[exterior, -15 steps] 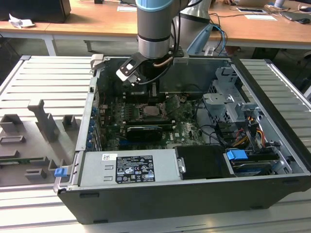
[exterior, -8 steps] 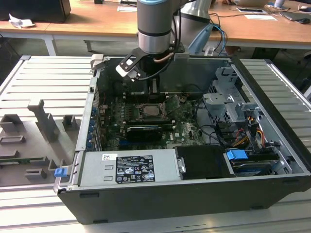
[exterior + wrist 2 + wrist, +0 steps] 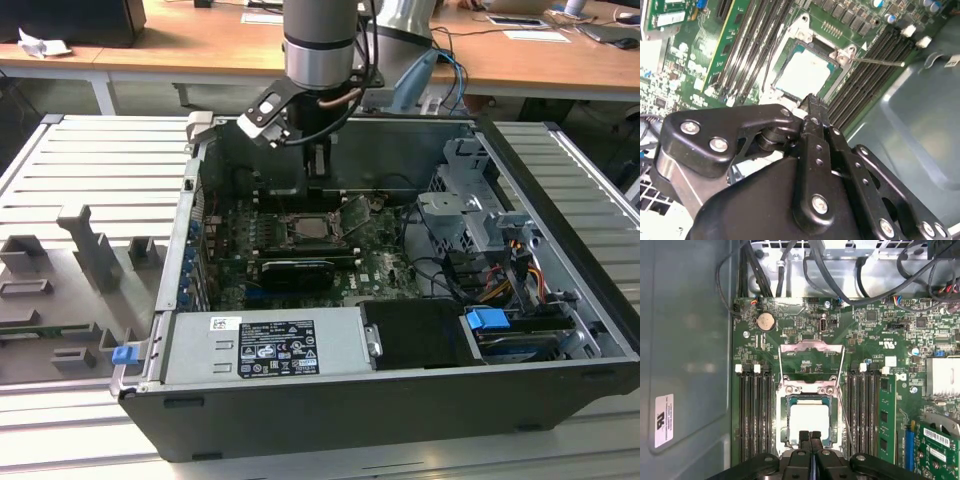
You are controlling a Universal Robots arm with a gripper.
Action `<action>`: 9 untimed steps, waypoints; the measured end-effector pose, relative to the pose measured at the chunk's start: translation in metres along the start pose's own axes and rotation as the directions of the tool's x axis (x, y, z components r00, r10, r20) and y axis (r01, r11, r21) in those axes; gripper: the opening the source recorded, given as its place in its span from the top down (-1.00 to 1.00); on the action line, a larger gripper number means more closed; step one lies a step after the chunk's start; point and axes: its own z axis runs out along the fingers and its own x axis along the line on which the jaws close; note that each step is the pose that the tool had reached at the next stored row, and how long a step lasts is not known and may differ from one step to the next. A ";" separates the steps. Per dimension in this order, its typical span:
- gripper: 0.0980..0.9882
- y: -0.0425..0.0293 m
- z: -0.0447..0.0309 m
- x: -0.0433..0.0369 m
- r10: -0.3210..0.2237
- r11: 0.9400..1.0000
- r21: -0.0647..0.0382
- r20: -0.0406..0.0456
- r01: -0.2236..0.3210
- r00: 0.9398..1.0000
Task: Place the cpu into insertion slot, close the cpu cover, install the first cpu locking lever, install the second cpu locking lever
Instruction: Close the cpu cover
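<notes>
cpu point(image 3: 809, 422) in insertion slot point(image 3: 785, 415), cover point(image 3: 812, 346) upright

Arm point(image 3: 320, 40) vertical, wrist pointing straight down. Gripper point(image 3: 810, 436): fingers pressed together, tips touching, nothing held between them.

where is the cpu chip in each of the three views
Exterior view: chip in the middle of the open case, under the gripper.
First wrist view: chip between the memory slots, beside the gripper.
Second wrist view: chip beside the gripper.
Shared landmark: the gripper.
</notes>
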 end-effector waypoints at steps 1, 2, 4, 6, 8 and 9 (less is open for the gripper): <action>0.98 0.0034 0.0001 0.0000 0.000 1.000 0.000 0.000 0.000 1.000; 0.98 0.0074 0.0002 0.0000 0.000 1.000 0.000 0.000 0.000 1.000; 0.98 0.0143 0.0005 0.0000 0.000 1.000 0.001 0.000 0.000 1.000; 0.98 0.0175 0.0006 -0.0001 0.000 1.000 0.001 0.000 0.000 1.000; 0.98 0.0226 0.0008 0.0000 0.000 1.000 0.001 0.000 0.000 1.000; 0.98 0.0270 0.0013 0.0001 0.000 1.000 0.001 0.000 0.000 1.000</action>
